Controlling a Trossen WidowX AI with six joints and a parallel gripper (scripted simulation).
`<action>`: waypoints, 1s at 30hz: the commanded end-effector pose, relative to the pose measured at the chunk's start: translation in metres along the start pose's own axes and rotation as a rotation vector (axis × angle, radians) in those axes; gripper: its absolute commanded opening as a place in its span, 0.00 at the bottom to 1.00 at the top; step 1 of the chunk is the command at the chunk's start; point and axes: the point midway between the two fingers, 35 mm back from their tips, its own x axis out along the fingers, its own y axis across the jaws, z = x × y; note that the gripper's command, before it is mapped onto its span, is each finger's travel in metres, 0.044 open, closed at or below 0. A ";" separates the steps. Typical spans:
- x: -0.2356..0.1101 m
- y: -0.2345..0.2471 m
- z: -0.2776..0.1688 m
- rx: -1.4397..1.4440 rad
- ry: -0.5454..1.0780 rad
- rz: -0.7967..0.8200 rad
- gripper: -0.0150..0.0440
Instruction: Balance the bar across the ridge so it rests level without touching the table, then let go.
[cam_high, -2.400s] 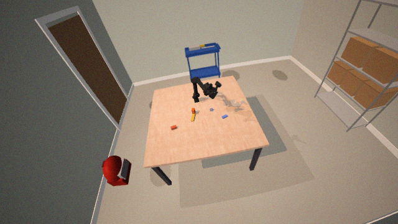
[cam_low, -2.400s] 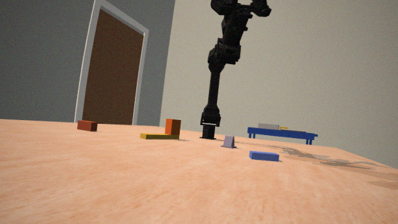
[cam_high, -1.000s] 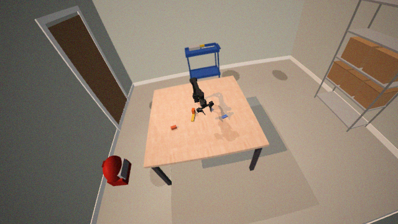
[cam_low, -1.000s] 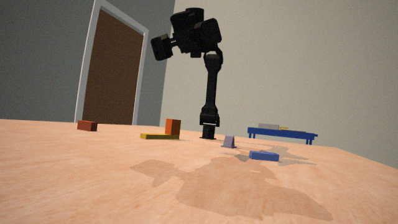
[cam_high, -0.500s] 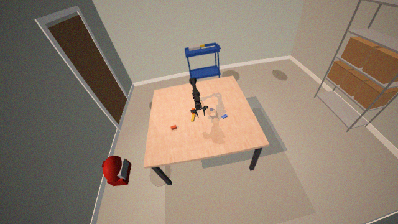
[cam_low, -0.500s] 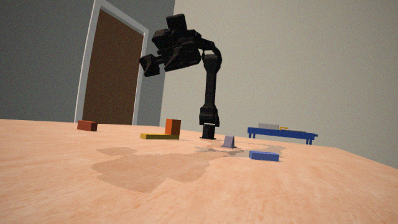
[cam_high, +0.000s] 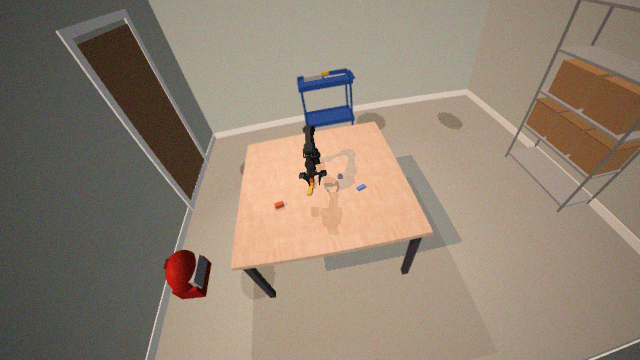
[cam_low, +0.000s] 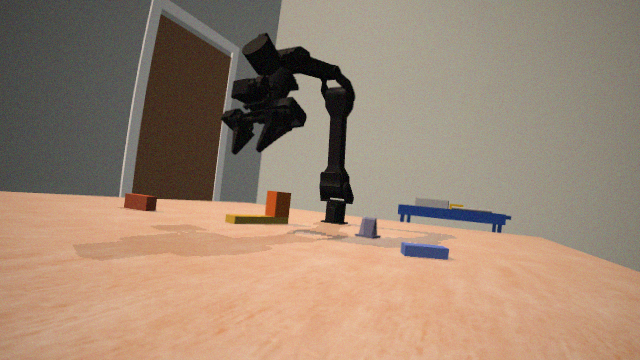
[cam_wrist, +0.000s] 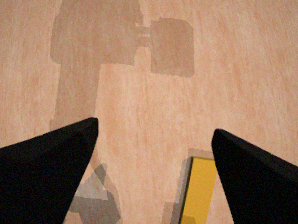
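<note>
Jaws open, empty, above yellow bar (cam_low: 249, 219); no readable writing.

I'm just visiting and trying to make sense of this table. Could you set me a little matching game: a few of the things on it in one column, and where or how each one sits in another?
Things:
1. yellow bar
2. ridge
3. blue block
4. gripper

States:
A. small grey wedge near the arm's base
B. hangs open above the table, holding nothing
C. lies flat, an orange block at one end
D. lies nearest the exterior camera, right of the wedge

Pairs: 1-C, 2-A, 3-D, 4-B
</note>
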 end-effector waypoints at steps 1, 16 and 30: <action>-0.006 -0.014 -0.013 0.006 0.074 -0.029 0.79; -0.040 -0.058 -0.084 0.049 0.446 -0.088 0.79; 0.020 -0.064 -0.109 0.050 0.450 -0.088 0.79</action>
